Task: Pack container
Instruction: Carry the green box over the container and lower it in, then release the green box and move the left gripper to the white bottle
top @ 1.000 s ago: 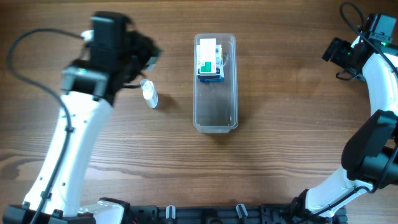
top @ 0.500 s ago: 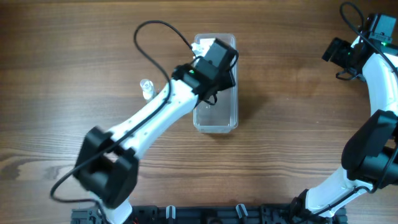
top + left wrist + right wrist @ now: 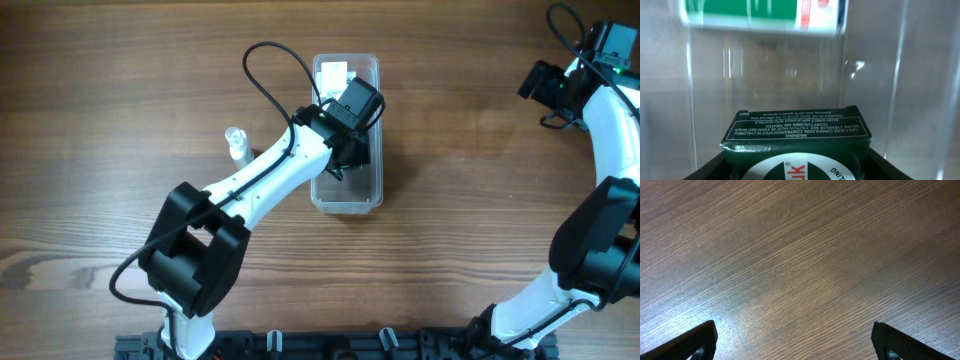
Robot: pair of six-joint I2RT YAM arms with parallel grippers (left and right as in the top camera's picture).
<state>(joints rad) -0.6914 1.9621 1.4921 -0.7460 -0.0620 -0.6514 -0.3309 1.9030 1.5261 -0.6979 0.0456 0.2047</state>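
The container (image 3: 349, 190), a long clear plastic tub, lies in the middle of the table. My left gripper (image 3: 352, 148) reaches down into its middle, shut on a dark green printed box (image 3: 796, 131) that fills the gap between the jaws (image 3: 796, 172). Beyond it, at the container's far end, lies a white and green box (image 3: 332, 72) (image 3: 762, 12). The clear walls (image 3: 922, 90) rise on both sides. My right gripper (image 3: 543, 86) hovers at the far right, open over bare wood (image 3: 796, 341), holding nothing.
A small bottle stands on the table left of the container. The left arm's cable (image 3: 262, 62) loops above the tub. The right arm stays along the right edge.
The left arm has swung from the left side of the table, near the bottle, over to the container and lowered the green box into it. The right arm has not moved.
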